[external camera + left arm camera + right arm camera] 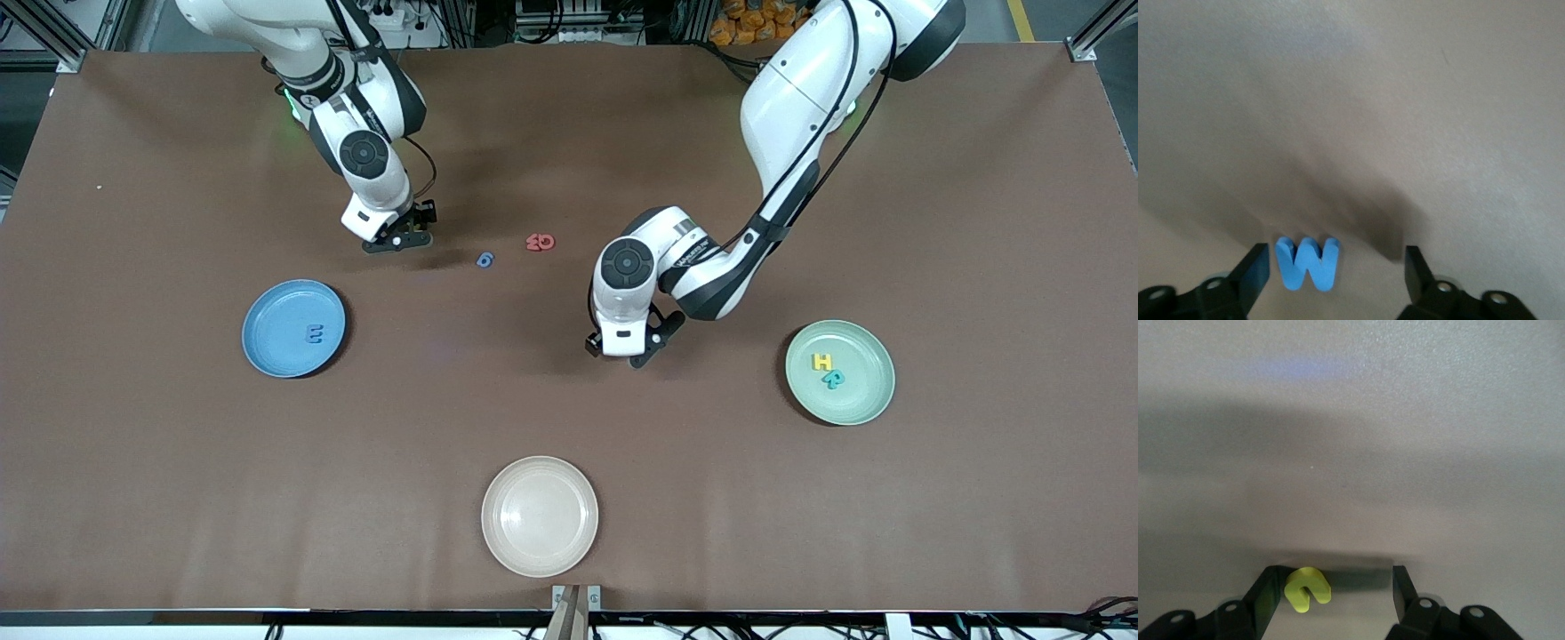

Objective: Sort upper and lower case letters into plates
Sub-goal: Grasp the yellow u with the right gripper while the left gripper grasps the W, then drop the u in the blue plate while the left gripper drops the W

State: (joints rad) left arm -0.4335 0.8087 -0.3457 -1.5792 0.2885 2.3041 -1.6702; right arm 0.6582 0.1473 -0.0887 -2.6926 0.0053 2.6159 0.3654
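The left tool (615,354), down at the surface (569,133) near the middle of the frame, has its fingers spread wide on either side of a small blue letter (1307,263). The letter lies close against one finger (1258,267) with a clear gap to the other, so nothing is gripped. The right tool (398,240), higher in the frame toward the right arm's end, likewise stands with fingers parted around a small yellow letter (1307,589), which sits just beside one finger and well clear of the other.

Between the two tools, a blue g (484,260) and a red pair of letters (540,241) lie loose on the brown surface, near each other. Nearer the camera than the right tool, a blue plate (276,311) holds one blue letter m (314,334). At the left arm's end, a pale green plate (858,396) carries a yellow H (822,362) touching a teal letter (834,380). A cream plate (540,533) sits low in the frame's centre.
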